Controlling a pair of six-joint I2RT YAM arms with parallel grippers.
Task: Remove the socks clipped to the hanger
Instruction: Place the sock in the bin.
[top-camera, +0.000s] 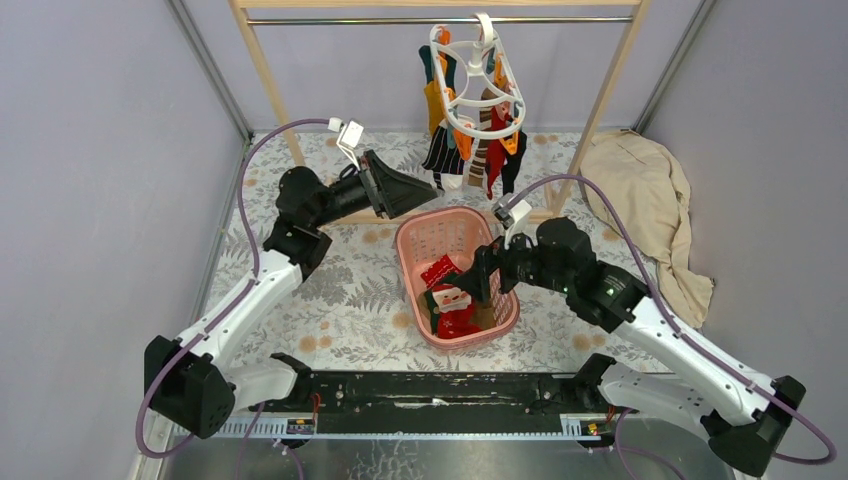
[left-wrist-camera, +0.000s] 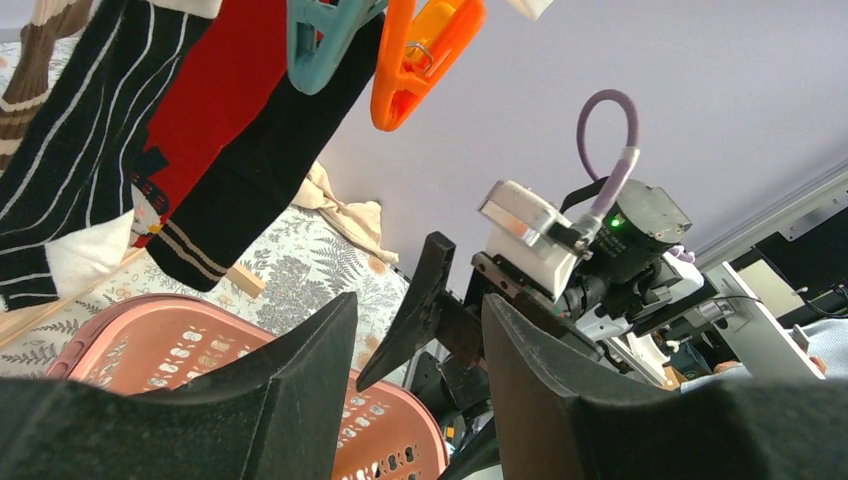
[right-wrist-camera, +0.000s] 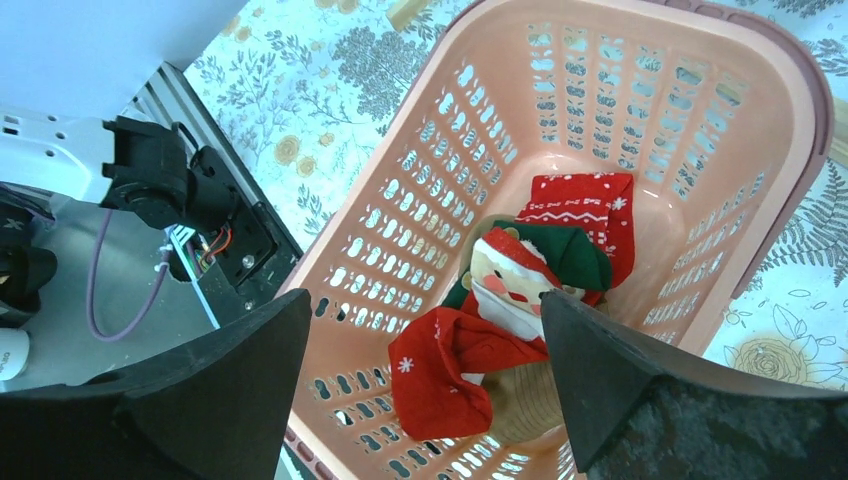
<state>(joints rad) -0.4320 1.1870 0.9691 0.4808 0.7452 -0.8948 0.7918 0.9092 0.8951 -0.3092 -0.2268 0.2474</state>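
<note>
Right claw (top-camera: 478, 275) gapes wide, empty, above the pink basket (top-camera: 412, 240) on the worktop (top-camera: 340, 290), where loose socks (right-wrist-camera: 520, 290) lie. Left claw (top-camera: 432, 186), half open and holding nothing, sits just beside the hanging socks (top-camera: 442, 150) clipped to the white hanger (top-camera: 470, 127)

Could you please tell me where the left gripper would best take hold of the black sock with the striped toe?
Its lower end, just above the striped toe. The black sock hangs toe down from the hanger, and the open left gripper sits below it; coming up from underneath and pinching across the flat fabric looks best.
</note>
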